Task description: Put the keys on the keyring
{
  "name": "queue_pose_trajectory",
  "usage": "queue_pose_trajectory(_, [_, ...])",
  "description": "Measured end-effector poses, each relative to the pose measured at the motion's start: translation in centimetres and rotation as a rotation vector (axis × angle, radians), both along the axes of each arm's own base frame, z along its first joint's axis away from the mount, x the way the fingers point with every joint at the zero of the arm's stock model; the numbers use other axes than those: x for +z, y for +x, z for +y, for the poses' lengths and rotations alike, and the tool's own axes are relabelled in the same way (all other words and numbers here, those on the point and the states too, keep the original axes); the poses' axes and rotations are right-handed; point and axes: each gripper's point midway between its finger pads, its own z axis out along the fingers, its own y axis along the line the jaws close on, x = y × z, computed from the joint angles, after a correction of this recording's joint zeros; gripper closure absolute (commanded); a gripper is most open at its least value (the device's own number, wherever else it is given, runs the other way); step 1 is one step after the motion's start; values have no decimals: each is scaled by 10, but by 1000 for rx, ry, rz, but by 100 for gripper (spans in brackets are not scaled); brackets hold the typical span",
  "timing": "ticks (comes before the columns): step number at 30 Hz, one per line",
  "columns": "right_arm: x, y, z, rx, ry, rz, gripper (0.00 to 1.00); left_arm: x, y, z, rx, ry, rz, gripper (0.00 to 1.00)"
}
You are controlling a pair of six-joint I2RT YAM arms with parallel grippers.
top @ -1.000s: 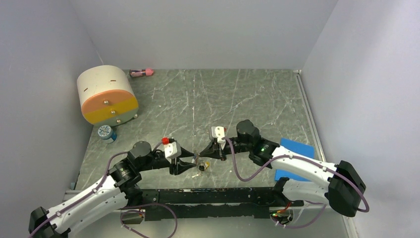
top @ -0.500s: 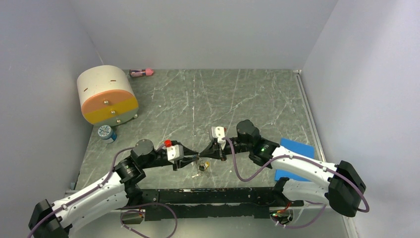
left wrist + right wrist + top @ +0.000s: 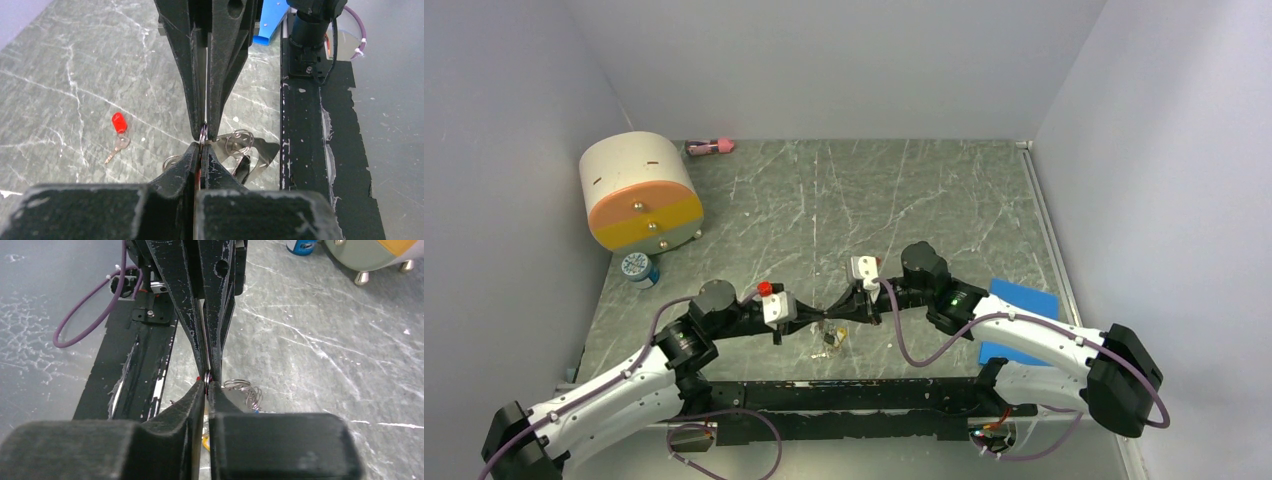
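Note:
My left gripper (image 3: 817,318) and right gripper (image 3: 832,312) meet tip to tip well above the table. In the left wrist view my left gripper (image 3: 201,146) is shut on a small thin ring (image 3: 203,134). The ring sits where the tips touch. In the right wrist view my right gripper (image 3: 206,385) is shut on that ring (image 3: 206,377). The keyring's flat silver plate (image 3: 260,150) with looped rings hangs or lies just below. A red-headed key (image 3: 118,134) lies on the table. A brass-coloured key (image 3: 836,335) shows under the tips.
A cream-and-orange drum (image 3: 639,192) stands at the back left, with a small blue-capped jar (image 3: 639,268) in front of it. A pink object (image 3: 709,147) lies by the back wall. A blue pad (image 3: 1021,305) lies at the right. The black base rail (image 3: 854,395) runs along the near edge.
My left gripper has closed at the right gripper's tips. The right arm has stayed still. The bunch under the tips has shifted slightly.

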Motion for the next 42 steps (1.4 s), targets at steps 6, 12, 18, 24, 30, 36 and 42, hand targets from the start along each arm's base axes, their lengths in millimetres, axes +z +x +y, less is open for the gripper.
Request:
queue_pose_trajectory(6, [2,4,-2,-25,-3,-25,47,2,1,5,32,63,63,97])
queue_pose_trajectory(12, [18,8,-9,-75,38,-80,36,13,4,11,77,143,151,97])
queue_pose_trajectory(18, [17,13,-14,-128,46,-85,36,13,9,15,142,252,285,98])
queue_pose_trajectory(24, [9,19,-12,-168,39,-47,41,1,13,23,226,387,435,97])
queue_pose_trajectory(30, [4,22,-6,-180,64,-3,48,-5,17,29,311,511,567,98])
queue_pose_trajectory(36, [-2,22,7,-161,93,54,52,-6,18,34,352,567,599,97])
queue_pose_trajectory(42, [-4,18,21,-123,129,87,62,-8,10,38,339,603,604,98])
